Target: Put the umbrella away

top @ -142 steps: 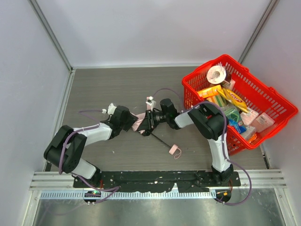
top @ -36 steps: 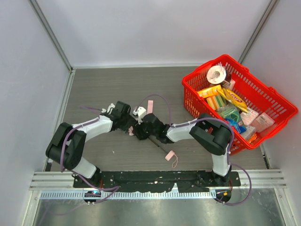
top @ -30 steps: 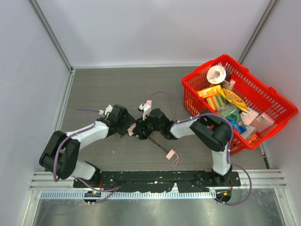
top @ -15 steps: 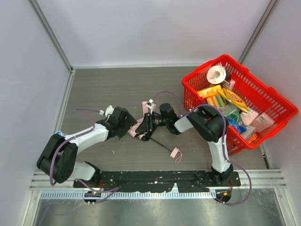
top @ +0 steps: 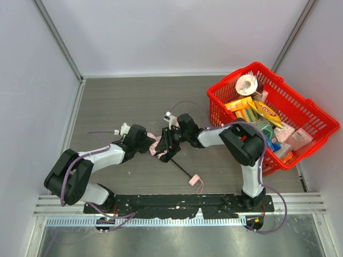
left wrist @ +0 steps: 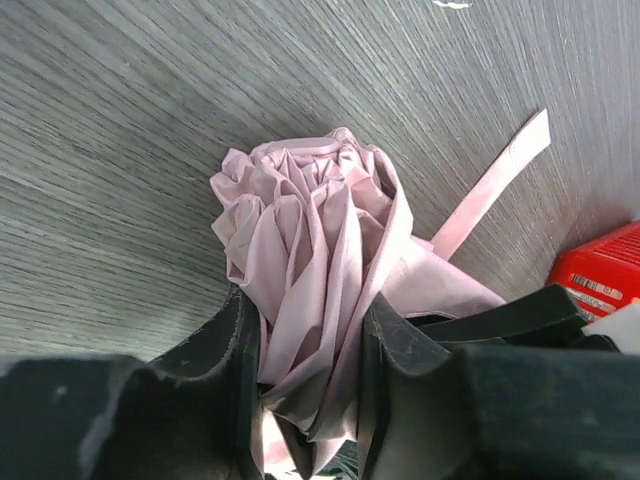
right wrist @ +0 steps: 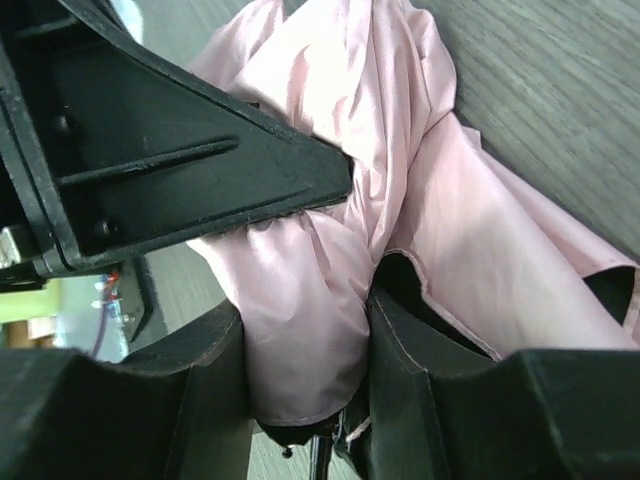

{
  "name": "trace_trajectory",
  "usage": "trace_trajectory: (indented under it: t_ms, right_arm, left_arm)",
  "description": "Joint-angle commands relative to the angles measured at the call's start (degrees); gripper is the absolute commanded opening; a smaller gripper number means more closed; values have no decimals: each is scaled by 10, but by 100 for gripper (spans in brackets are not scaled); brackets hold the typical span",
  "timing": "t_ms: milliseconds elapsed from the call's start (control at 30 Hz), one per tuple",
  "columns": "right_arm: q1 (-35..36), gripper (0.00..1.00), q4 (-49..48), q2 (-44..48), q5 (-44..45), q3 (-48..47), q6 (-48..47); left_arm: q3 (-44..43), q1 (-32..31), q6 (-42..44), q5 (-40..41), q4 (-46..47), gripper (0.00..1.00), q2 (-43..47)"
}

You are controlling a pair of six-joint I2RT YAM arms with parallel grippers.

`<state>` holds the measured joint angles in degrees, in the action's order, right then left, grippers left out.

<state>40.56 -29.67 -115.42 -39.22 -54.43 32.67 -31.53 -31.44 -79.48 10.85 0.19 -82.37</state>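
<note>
Your left gripper [left wrist: 305, 345] is clamping the bunched canopy of the pale pink fabric compact umbrella [left wrist: 310, 230]. Its black fingers [left wrist: 235, 350] are pressing into the folds at the bottom of the left wrist view. Your right gripper [right wrist: 300, 385] is likewise pinching a fold of the same fabric [right wrist: 400, 150], with the left gripper's dark body filling the upper left of that view.

In the top view the left gripper [top: 146, 143] and right gripper [top: 167, 147] are meeting nose to nose just left of centre. The pink bundle [top: 155, 145] is sitting between them over the grey wood-grain table [top: 118, 101]. The thin black telescopic shaft [top: 182, 168] is running toward the lower right and ending at the small pink handle [top: 194, 180], with the thin wrist loop [top: 199, 188] just below it. A flat pink closure strap [left wrist: 495, 185] is trailing toward the upper right of the left wrist view. A red plastic basket [top: 214, 115] of packaged goods is sitting at the right, well apart from the umbrella.
</note>
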Motion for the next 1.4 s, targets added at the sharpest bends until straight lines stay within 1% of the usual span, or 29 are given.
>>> trace_trajectory:
  t_ms: [0, 33, 67, 133, 167, 200, 233, 300, 400, 467, 600, 667, 800, 833, 933, 1067, 1100, 1167, 1200, 1233, 1267, 1300, 1367]
  right_arm:
    - [28, 51, 293, 67, 174, -68, -157]
    - [43, 59, 318, 89, 195, -74, -169]
    - [51, 62, 341, 98, 238, -86, -190]
    - [78, 72, 349, 128, 307, -90, -220]
    - [99, 74, 347, 147, 335, -89, -231]
    - [108, 74, 329, 155, 373, -80, -252]
    - [126, 75, 309, 174, 387, -67, -262]
    - [150, 77, 244, 200, 440, -31, -291]
    - [179, 77, 177, 215, 463, 4, -323]
    - [186, 78, 164, 195, 465, -1, -345]
    - [201, 78, 179, 137, 484, -34, -359]
    - [216, 78, 184, 115, 511, -37, -364]
    - [242, 78, 180, 74, 617, -32, -373]
    - [247, 78, 178, 69, 631, -31, -376]
    - [253, 77, 181, 48, 648, -30, -373]
    - [253, 62, 202, 17, 661, -32, -350]
    - [253, 53, 202, 7, 667, -26, -344]
    - [253, 42, 217, -10, 672, -24, -330]
    - [253, 33, 225, -16, 677, -22, -327]
    - [252, 28, 226, -25, 668, -19, -312]
    - [252, 7, 219, -28, 670, -9, -302]
    - [251, 1, 213, -29, 657, -5, -299]
    - [249, 1, 195, -26, 625, 6, -298]
  left_arm:
    - [56, -2, 35, -10, -137, 0, -41]
    - [55, -2, 36, -20, -139, 0, -42]
    - [55, -2, 36, -28, -140, 0, -43]
    - [51, -2, 35, -42, -146, 0, -46]
    - [46, -2, 35, -44, -156, 0, -46]
    - [39, -2, 35, -44, -169, 0, -48]
    - [28, -2, 35, -45, -191, 0, -50]
    - [11, -1, 38, -50, -221, 0, -53]
    - [-12, 0, 37, -56, -265, 0, -54]
    - [-21, 2, 35, -66, -280, 0, -52]
    - [-34, 9, 32, -83, -298, 0, -46]
    - [-42, 16, 31, -99, -304, 0, -39]
    - [-62, 19, 28, -106, -324, 0, -18]
    - [-66, 22, 29, -123, -329, 0, -15]
    - [-76, 26, 33, -130, -341, 0, -17]
    - [-75, 27, 35, -139, -341, 0, -23]
    - [-73, 27, 34, -139, -339, 0, -23]
    - [-67, 27, 31, -139, -333, 0, -18]
    - [-65, 27, 31, -134, -332, 0, -15]
    - [-65, 27, 34, -127, -331, 0, -10]
    - [-65, 27, 39, -118, -327, 0, -3]
    - [-65, 27, 48, -114, -318, 0, 2]
    - [-58, 27, 68, -91, -290, 2, 19]
